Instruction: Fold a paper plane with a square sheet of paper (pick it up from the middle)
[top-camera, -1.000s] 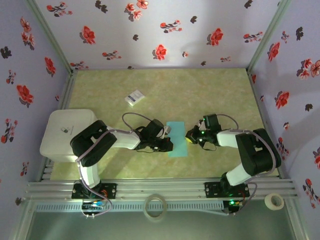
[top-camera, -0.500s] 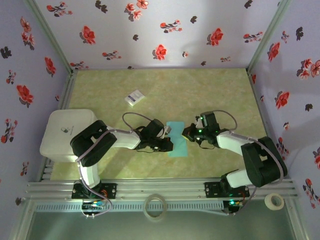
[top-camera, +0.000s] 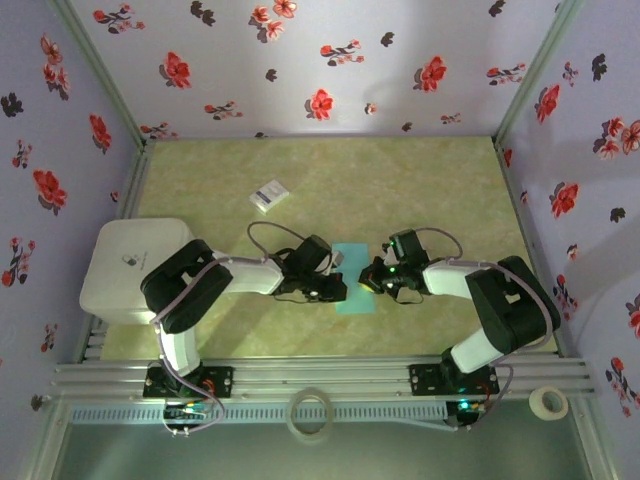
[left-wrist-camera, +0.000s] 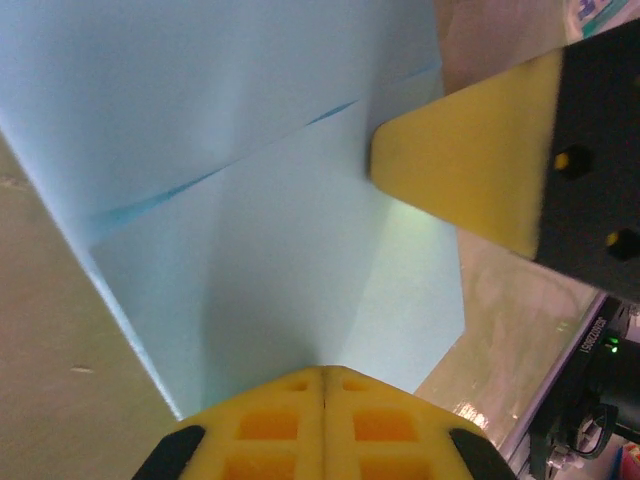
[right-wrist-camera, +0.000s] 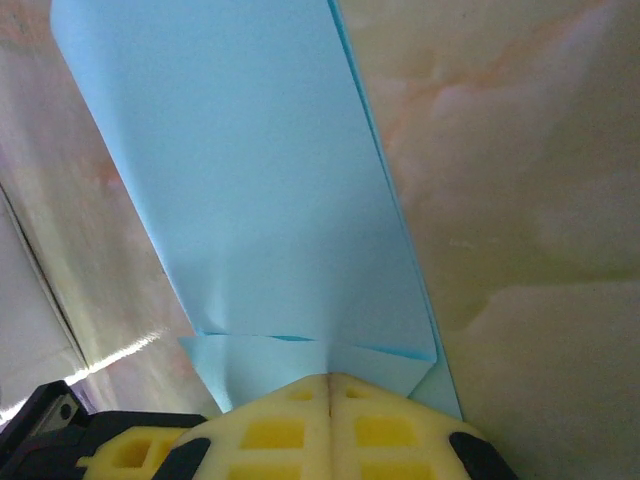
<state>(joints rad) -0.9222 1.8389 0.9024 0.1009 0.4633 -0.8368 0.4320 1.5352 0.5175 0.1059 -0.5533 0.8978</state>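
Observation:
The square sheet of paper (top-camera: 355, 283) is teal and lies on the table folded into a narrow strip, not a pointed paper plane. Its creases and a folded flap show in the left wrist view (left-wrist-camera: 250, 200) and the right wrist view (right-wrist-camera: 260, 200). My left gripper (top-camera: 337, 289) is shut, its tips (left-wrist-camera: 323, 371) resting on the strip's left side. My right gripper (top-camera: 371, 281) is shut too, its tips (right-wrist-camera: 328, 378) pressed on the flap at the right edge. The right gripper's yellow finger (left-wrist-camera: 470, 170) shows in the left wrist view. Neither gripper has paper between its fingers.
A small card (top-camera: 269, 195) lies at the back left of the table. A white box (top-camera: 135, 265) stands at the left edge. Two tape rolls (top-camera: 310, 412) (top-camera: 547, 402) rest on the near rail. Flowered walls close in three sides.
The right gripper has moved a little left and nearer, onto the paper's right edge. The left arm and the paper have stayed put.

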